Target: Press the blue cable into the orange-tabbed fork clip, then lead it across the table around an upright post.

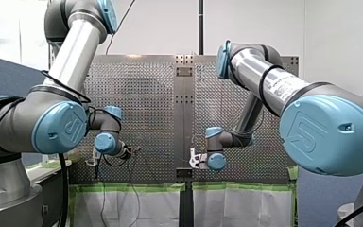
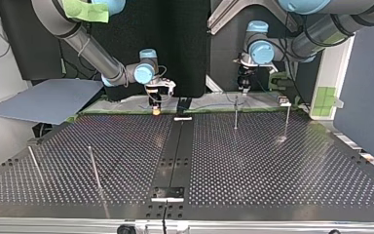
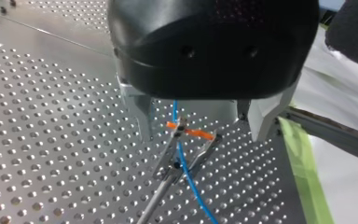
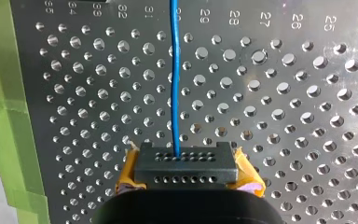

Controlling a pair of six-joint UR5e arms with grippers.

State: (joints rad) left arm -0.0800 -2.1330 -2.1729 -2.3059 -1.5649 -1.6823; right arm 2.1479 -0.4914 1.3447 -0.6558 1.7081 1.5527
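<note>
Right pincer tight around blue cable

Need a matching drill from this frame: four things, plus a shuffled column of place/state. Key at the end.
Things
1. fork clip
2. blue cable
3. metal fingers of my left gripper
4. green tape

Place or state
a. runs straight ahead from my right gripper
b. lies along the perforated table edge
c. spread apart, one on either side of the clip
d. carries an orange tab and stands under my left gripper

Pairs: 1-d, 2-a, 3-c, 4-b
</note>
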